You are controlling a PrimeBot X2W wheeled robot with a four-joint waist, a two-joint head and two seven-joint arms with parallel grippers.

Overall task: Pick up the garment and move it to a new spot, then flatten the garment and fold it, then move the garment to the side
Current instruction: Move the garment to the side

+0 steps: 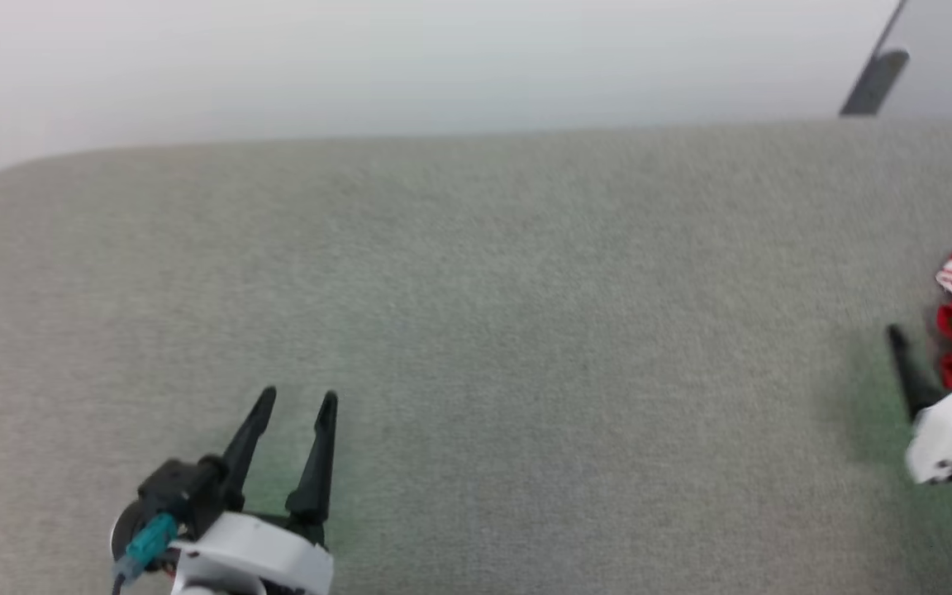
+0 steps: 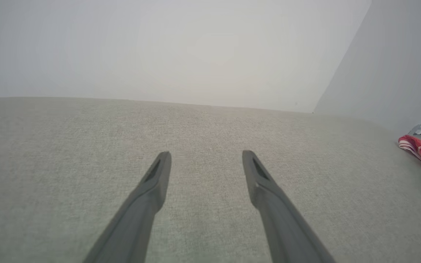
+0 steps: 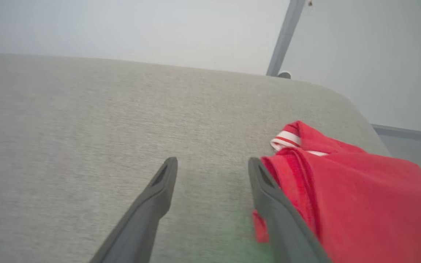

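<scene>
At the right edge of the head view, the right gripper (image 1: 932, 337) has its two dark fingers (image 3: 276, 212) spread wide with nothing between them. One finger is in the air over the bunched edge of the garment (image 3: 360, 197), a crumpled red heap with a red-and-white striped band showing at its far end. It rests near the rounded right corner of the grey woven surface (image 1: 476, 289). Well apart from it, at the lower left, the left gripper (image 1: 297, 399) is likewise spread wide and empty, its fingers pointing across bare fabric toward the pale wall (image 2: 181, 47).
</scene>
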